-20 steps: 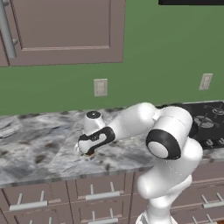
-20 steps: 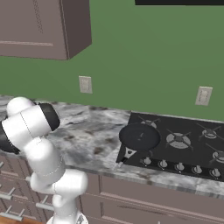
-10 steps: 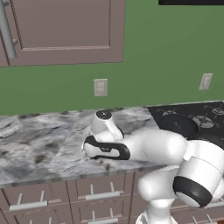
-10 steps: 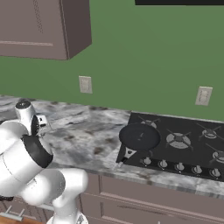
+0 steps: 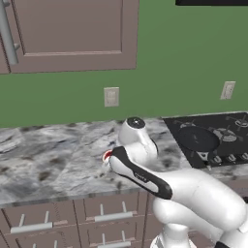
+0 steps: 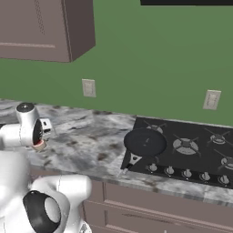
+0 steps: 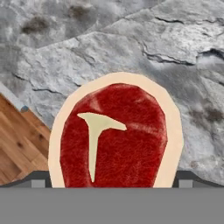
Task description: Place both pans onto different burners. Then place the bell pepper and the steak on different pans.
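1. Hand view is looking straight down on the steak [image 7: 114,135], which is held in the jaws above the marbled grey counter [image 7: 175,57], in the lower middle of the frame; wooden floor [image 7: 17,148] is showing at the lower left.
2. The hand [image 7: 112,183] is hanging right over the steak with its jaws spread wide, one dark tip [image 7: 38,178] at each side of the meat, gripping it.
3. Left base view is showing a red sliver of the steak [image 5: 107,156] peeking out beside the arm [image 5: 140,174], left of centre.
4. Risk, as I judge it: the slab is lying low and flat, so tips closing too high would slide over the fat rim; letting it go near the edge could send it to the floor.
5. Right base view is showing one pan [image 6: 145,141] sitting on the front left burner of the cooktop [image 6: 200,154], right of centre; a second pan is not something I can pick out.
6. The room is a kitchen with a green wall [image 6: 150,54], pale outlets, brown cabinets [image 5: 72,34] above and drawers [image 5: 58,218] below.
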